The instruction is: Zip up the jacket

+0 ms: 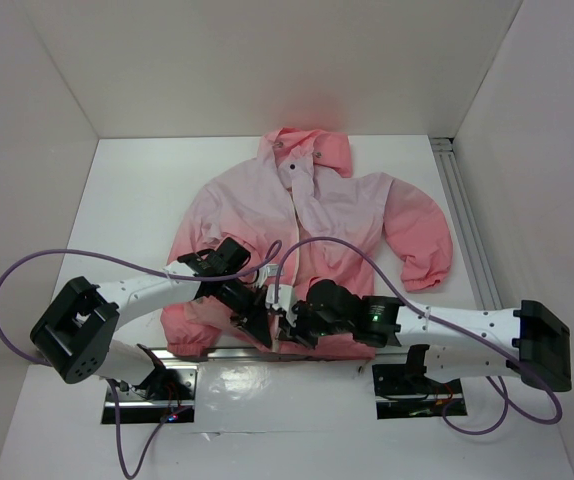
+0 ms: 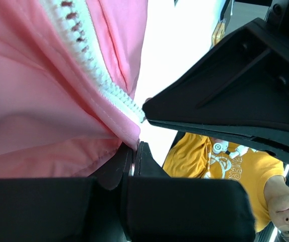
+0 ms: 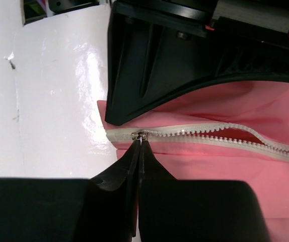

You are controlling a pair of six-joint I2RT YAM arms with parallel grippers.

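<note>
The pink hooded jacket (image 1: 307, 210) lies flat on the table, hood at the far side, hem near the arms. Its white zipper (image 3: 220, 136) is open along most of its length and joined only at the hem end. My left gripper (image 1: 257, 325) is shut on the hem corner of the jacket (image 2: 129, 133) beside the zipper's bottom end (image 2: 119, 98). My right gripper (image 1: 289, 325) is shut on the small metal zipper pull (image 3: 141, 135) at the bottom of the zipper. The two grippers are close together at the hem.
White walls enclose the table on three sides. A metal rail (image 1: 467, 220) runs along the table's right side. Purple cables (image 1: 27, 270) loop over the left arm and the jacket. The table's front edge (image 1: 297, 352) is just below the hem.
</note>
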